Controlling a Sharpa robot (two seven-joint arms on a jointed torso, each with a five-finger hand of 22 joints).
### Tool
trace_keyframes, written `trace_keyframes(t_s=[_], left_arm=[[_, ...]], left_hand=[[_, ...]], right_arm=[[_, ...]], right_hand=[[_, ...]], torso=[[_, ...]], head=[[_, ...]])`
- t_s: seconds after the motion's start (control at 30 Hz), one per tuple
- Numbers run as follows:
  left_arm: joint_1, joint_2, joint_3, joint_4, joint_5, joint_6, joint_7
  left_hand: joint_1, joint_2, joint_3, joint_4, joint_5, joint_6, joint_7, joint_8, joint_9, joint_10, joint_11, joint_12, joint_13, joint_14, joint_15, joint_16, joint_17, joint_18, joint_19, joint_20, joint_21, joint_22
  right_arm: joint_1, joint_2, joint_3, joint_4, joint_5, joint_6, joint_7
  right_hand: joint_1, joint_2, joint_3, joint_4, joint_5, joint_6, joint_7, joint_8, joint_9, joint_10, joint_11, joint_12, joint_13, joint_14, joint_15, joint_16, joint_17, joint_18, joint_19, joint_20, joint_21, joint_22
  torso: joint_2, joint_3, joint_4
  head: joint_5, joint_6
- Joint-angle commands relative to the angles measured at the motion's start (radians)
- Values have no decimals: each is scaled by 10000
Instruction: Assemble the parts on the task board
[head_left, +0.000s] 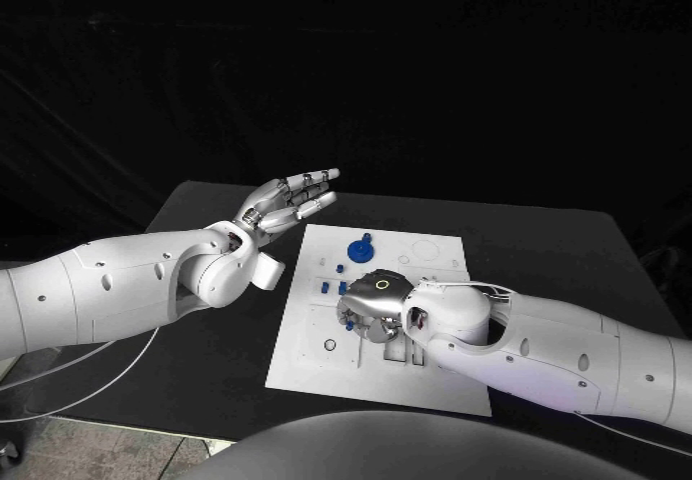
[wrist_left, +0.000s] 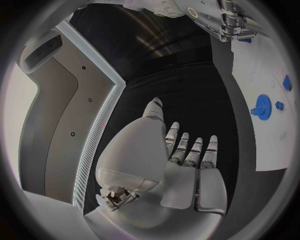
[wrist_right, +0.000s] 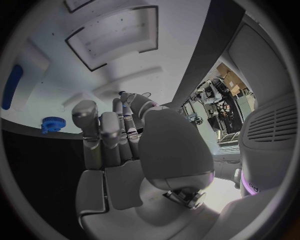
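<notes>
- Hands (head_left: 293, 203) worked apart: the left one was raised off the far-left corner of the task board (head_left: 310, 355), fingers straight and spread, holding nothing. It seemed parked there to keep out of the other arm's way.
- The right hand (head_left: 372, 305) hung low over the middle of the board, palm down, fingers bent toward the surface. Whether they pinched a part could not be told; the right wrist view showed the fingers side by side and slightly curled, with nothing plainly between them.
- A blue gear (head_left: 359, 248) stood on the board just beyond the right hand, on the far side, well clear of its fingers. From the left wrist view it lay off to the side of the idle left hand.
- Small blue pieces (head_left: 332, 268) lay between the gear and the right hand, close to its fingertips, likely within reach for the next pick.
- The board's recessed rectangular pocket (wrist_right: 112, 36) lay ahead of the right hand's fingers, with a blue strip (wrist_right: 11, 86) to one side.
- Judging by this, assembly was at an early or middle step, with several parts loose.
</notes>
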Motion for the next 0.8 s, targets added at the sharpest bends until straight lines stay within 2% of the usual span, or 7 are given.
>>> trace_keyframes(t_s=[0.03,0.2,0.3,0.37,0.43,0.67,0.8], left_arm=[[1,31,6,3,42,256,6],[1,38,6,-1,42,300,-29],[0,40,6,-5,42,314,-46],[0,38,6,-4,42,317,-53],[0,34,6,-4,42,321,-61],[0,18,6,-19,47,330,-68],[-1,6,6,-12,66,330,-70]], left_hand=[[116,0,-75,-16,56,49,50,-63,-11,12,94,65,10,8,89,71,18,-101,92,-14,71,50],[192,31,-109,-28,90,94,81,-61,-5,33,119,107,15,82,139,157,30,-101,190,-16,103,138],[217,41,-123,-30,99,114,92,-59,-3,44,132,130,17,110,158,188,35,-100,227,-17,114,169],[232,44,-131,-32,103,122,98,-58,-2,50,137,138,18,125,167,204,37,-100,245,-18,120,184],[246,47,-139,-34,107,135,103,-57,0,55,142,148,19,139,173,219,39,-99,270,-19,129,214],[279,52,-151,-41,123,151,113,-56,2,60,155,149,18,164,184,242,42,-98,300,-19,138,226],[296,55,-156,-46,133,155,115,-56,3,62,161,155,19,177,188,256,44,-96,324,-20,146,255]], right_arm=[[-40,21,-4,-11,-127,125,10],[-72,22,-4,-18,-129,109,11],[-80,11,-4,-18,-110,94,-3],[-83,-8,-4,-8,-103,58,-12],[-85,-44,-4,13,-100,-10,-37],[-55,-503,30,386,-151,-651,-336],[264,-1068,78,797,35,-1053,-419]], right_hand=[[-46,-71,5,-57,29,-37,-29,-110,-29,-26,-10,-72,-37,-62,-43,0,-22,-27,-38,-21,-30,944],[-152,-122,-7,-9,33,-317,-9,-348,-136,-321,45,-251,-137,-139,-75,-52,-113,-8,-112,-28,-122,916],[-368,-279,-38,125,41,-999,-49,-804,-355,-1020,135,-565,-264,-327,-108,-235,-327,41,-295,-39,-419,835],[-423,-368,-172,194,-1269,-1443,-287,-1107,-529,-1541,190,-679,-282,-452,-41,-327,-462,72,-434,-24,-655,766],[-450,-424,-334,245,-1669,-1692,-445,-1262,-637,-1936,259,-695,-258,-564,-3,-403,-585,86,-538,39,-883,708],[-229,-526,-1187,464,-2088,-2458,-638,-1317,-1012,-3652,410,-679,-247,-1111,142,-760,-1151,207,-971,196,-1888,486],[12,-516,-1579,713,-2112,-2620,-684,-1301,-1150,-4101,423,-537,-307,-1155,159,-701,-1217,223,-962,222,-2024,483]], torso=[[4,-4,3],[-1,-2,0],[-4,-2,1],[-6,-4,6],[-3,-1,5],[-2,3,-8],[2,-9,-11]], head=[[2,1],[16,1],[18,1],[17,1],[26,1],[26,1],[-26,1]])
